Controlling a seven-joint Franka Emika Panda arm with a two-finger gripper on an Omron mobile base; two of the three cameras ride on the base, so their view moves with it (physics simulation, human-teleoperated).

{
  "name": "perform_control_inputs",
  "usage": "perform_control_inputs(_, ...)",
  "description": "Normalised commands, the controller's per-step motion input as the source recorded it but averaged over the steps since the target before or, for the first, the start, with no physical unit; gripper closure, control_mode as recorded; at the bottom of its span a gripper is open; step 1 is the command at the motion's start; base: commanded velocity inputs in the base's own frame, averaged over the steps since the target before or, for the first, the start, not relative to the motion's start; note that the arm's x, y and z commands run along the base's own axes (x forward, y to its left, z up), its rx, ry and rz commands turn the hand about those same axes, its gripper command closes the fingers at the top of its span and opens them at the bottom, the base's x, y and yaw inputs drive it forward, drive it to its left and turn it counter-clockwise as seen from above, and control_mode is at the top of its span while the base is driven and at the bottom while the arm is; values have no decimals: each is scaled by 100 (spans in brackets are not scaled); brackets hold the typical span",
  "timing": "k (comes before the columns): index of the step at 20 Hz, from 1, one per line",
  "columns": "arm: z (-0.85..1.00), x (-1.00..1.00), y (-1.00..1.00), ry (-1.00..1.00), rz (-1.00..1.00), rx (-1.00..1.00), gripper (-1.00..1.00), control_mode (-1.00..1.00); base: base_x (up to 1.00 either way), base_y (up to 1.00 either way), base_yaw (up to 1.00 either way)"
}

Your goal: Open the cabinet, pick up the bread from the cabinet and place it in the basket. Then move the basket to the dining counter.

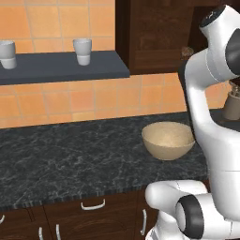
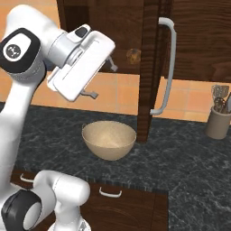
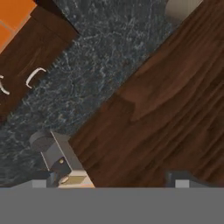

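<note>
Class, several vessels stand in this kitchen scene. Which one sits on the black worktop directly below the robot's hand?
The basket: wide, beige, bowl-shaped, on the black worktop. The two white cups stand on the wall shelf; the utensil holder stands far right.

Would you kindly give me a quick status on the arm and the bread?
Gripper raised beside the open cabinet door, nothing seen held. Bread on the cabinet shelf. Basket empty on the worktop below.

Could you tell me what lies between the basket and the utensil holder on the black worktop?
In the right base view, the cabinet door, swung open, hangs edge-on between the basket and the utensil holder.
</note>
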Motion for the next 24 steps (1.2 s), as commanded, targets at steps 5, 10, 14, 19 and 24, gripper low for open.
perform_control_inputs(5,-23,33,100,-5,-15,2,-100,-100,0,0,0)
perform_control_inputs(10,-54,53,60,-17,-55,16,-100,-100,0,0,0)
perform_control_inputs(14,-81,59,33,-26,-65,38,-100,-100,0,0,0)
perform_control_inputs(19,-54,39,26,-58,-59,19,-100,-100,0,0,0)
perform_control_inputs(24,-12,26,2,-85,-51,5,-100,-100,0,0,0)
